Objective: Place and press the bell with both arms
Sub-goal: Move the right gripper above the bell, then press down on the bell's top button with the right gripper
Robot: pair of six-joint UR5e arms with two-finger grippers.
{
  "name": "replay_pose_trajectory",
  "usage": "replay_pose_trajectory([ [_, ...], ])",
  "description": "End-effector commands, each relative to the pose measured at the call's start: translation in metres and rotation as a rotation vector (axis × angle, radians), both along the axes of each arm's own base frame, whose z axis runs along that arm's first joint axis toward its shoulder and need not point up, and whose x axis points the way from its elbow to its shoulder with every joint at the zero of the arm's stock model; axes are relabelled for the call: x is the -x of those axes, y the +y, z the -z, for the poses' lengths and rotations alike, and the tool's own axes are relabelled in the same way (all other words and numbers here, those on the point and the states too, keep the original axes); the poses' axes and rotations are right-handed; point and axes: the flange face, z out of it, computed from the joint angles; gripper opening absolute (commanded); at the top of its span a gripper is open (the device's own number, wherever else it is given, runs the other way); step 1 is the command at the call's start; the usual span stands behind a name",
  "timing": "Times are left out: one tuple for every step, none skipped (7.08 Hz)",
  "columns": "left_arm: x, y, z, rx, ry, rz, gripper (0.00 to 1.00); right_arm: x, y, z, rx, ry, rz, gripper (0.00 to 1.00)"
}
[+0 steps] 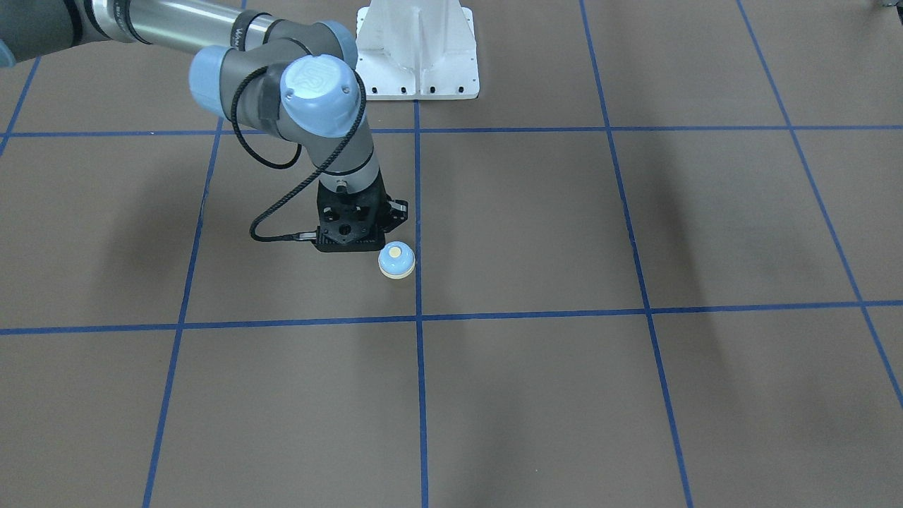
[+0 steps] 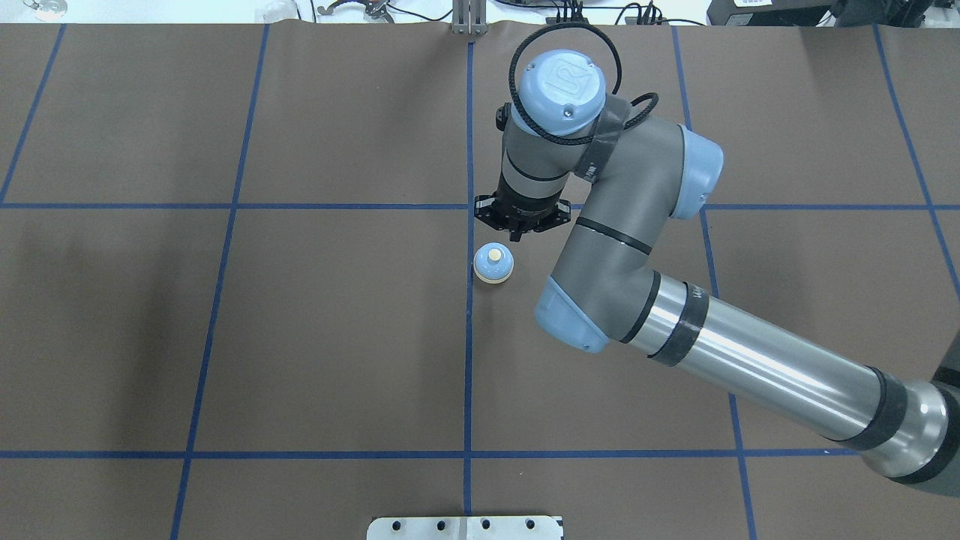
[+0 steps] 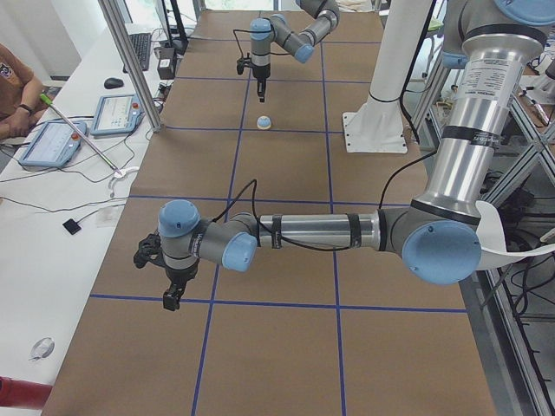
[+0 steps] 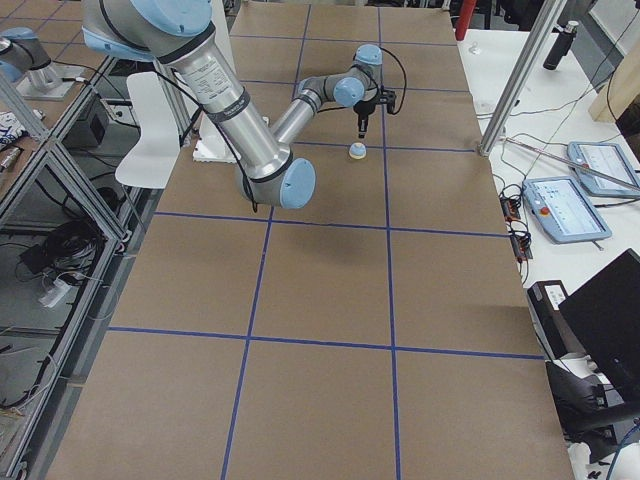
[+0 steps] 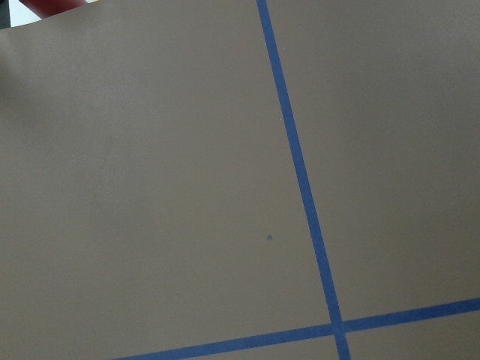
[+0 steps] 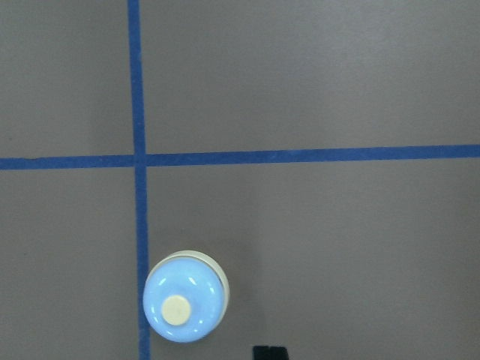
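1. While the bell (image 2: 493, 263) sits upright on the tabletop (image 2: 300, 337), touching a blue tape line (image 2: 469, 360) near the middle, the placing step looks done.
2. Right arm (image 2: 750, 360) reaches over that spot. The right jaws point down and hang above the tabletop just beside the bell, on the robot's right, not touching it. They look drawn together and hold nothing.
3. Left arm (image 3: 329, 232) is well apart, at the tabletop's left end. The left jaws show only from the side camera, so I cannot tell how far open they are.
4. Judgement: the press is not yet done. The cream button (image 6: 176, 309) is uncovered, and neither arm is over it.
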Motion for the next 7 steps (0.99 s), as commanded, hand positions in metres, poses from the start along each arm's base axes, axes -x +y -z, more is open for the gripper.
replay_pose_trajectory([
  [-0.001,0.000,-0.001,0.002,0.000,-0.001,1.00,0.021,-0.001,-0.002,0.006,0.007,0.006,0.00],
  [-0.001,-0.001,0.001,-0.001,0.000,-0.001,1.00,0.026,-0.002,-0.006,0.008,0.009,0.009,0.00],
  [0.000,-0.001,0.000,0.001,-0.004,0.000,1.00,0.028,-0.003,-0.009,0.012,0.016,0.009,0.00],
  [0.000,-0.001,0.000,0.000,-0.004,0.001,1.00,0.030,-0.003,-0.011,0.008,0.009,0.010,0.00],
  [0.000,-0.001,-0.001,0.002,-0.005,0.000,1.00,0.039,-0.005,-0.021,0.005,0.008,0.014,0.00],
  [0.000,-0.001,-0.001,0.003,-0.004,0.001,1.00,0.044,-0.004,-0.022,0.000,-0.002,0.020,0.00],
  [-0.001,-0.002,-0.001,0.003,-0.006,0.000,1.00,0.049,-0.002,-0.030,0.006,0.011,0.024,0.00],
])
